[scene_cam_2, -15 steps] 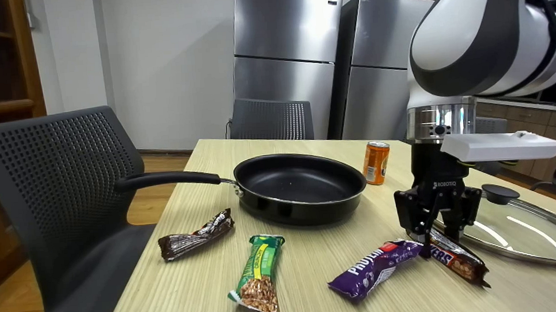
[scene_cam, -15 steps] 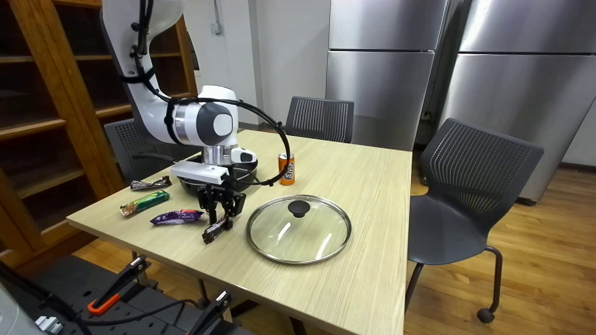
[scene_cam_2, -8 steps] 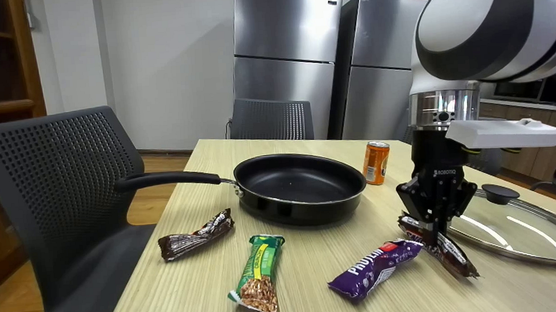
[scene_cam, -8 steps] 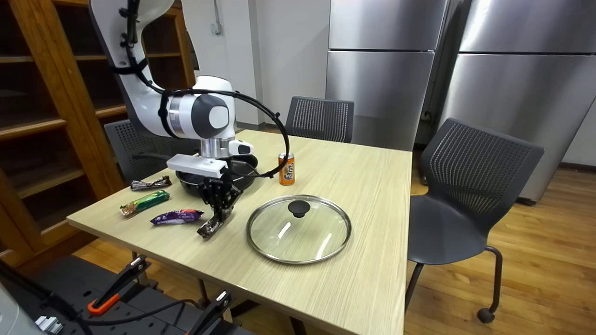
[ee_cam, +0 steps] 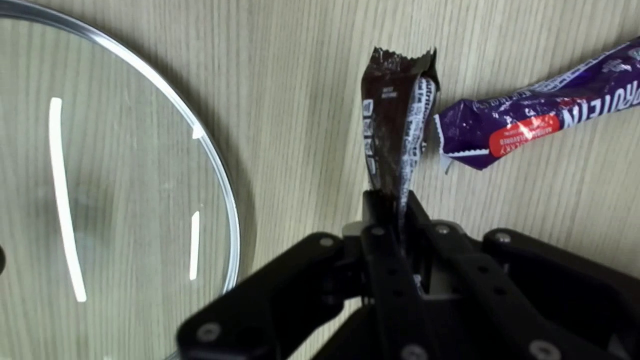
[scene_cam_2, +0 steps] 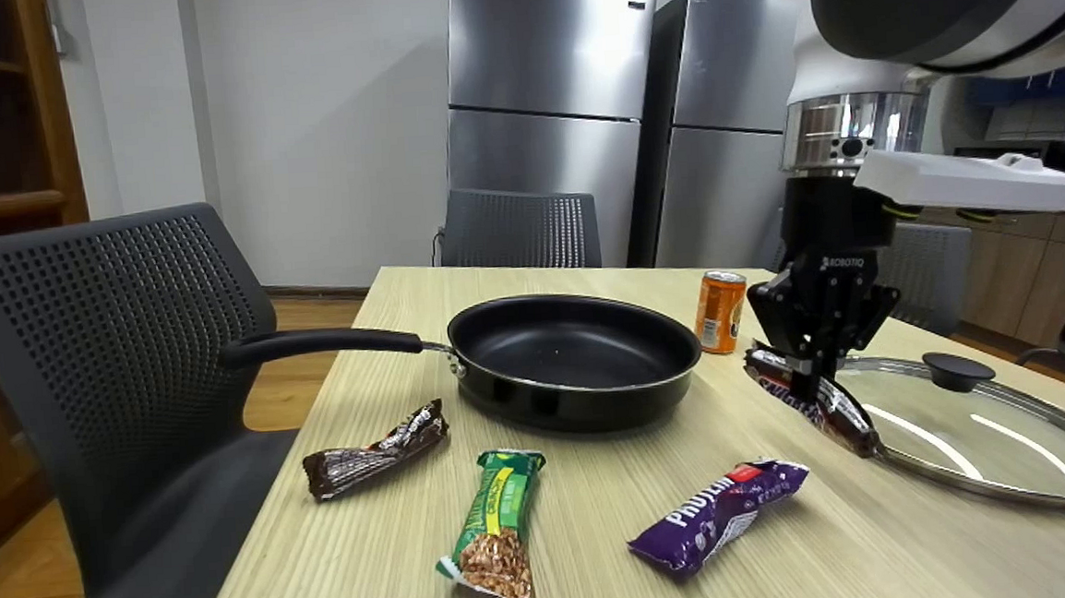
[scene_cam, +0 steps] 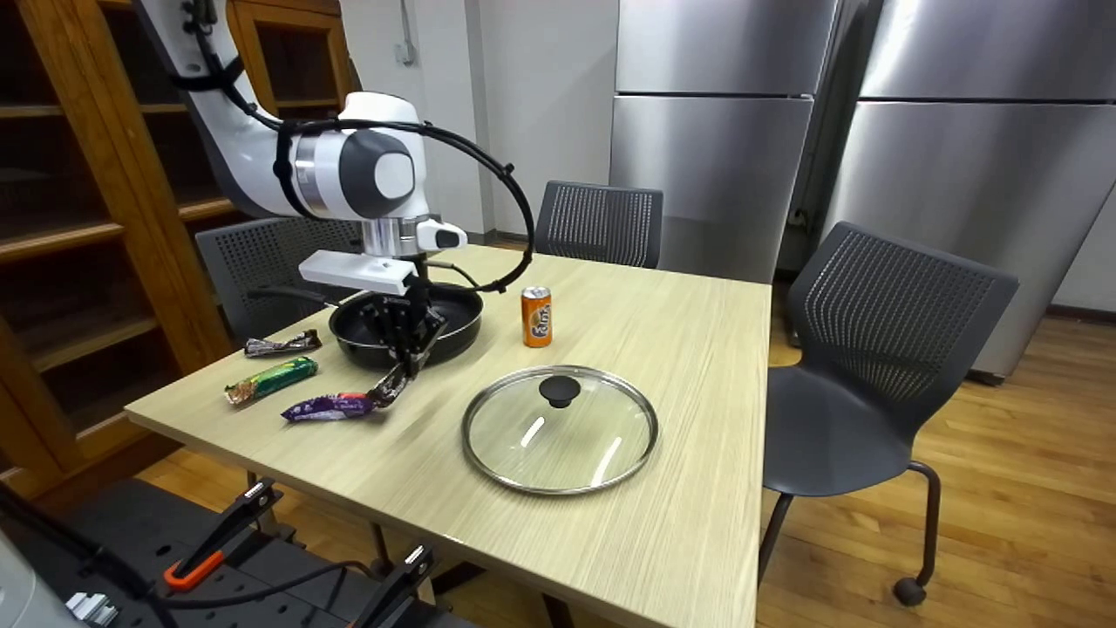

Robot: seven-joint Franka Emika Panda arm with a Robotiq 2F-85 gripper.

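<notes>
In an exterior view, a green bar (scene_cam_2: pixel 494 528) lies nearest, at bottom centre, CRUNCHY legible on its yellow strip. To its right a purple bar (scene_cam_2: pixel 723 517) reads PROTEIN in white. Behind that, right of centre, the gripper (scene_cam_2: pixel 806 389), marked ROBOTIQ, pinches a brown bar (scene_cam_2: pixel 847 420) between narrowed jaws; the fingers cover part of its large lettering, while the wrist view shows "Nutrition" along one side. A glass lid (scene_cam_2: pixel 985 442) lies at the right edge. At left is a second brown bar (scene_cam_2: pixel 375 449), its print unreadable; then, mid-frame, the black pan (scene_cam_2: pixel 576 407). At the pan's upper right stands an orange can (scene_cam: pixel 537 317) reading Fanta. Steel refrigerators (scene_cam_2: pixel 551 150) stand at the back, upper centre.

A second ago the jaws stood apart around the brown bar as it lay on the table (scene_cam_2: pixel 374 577); now they grip it, tilted and raised clear.
</notes>
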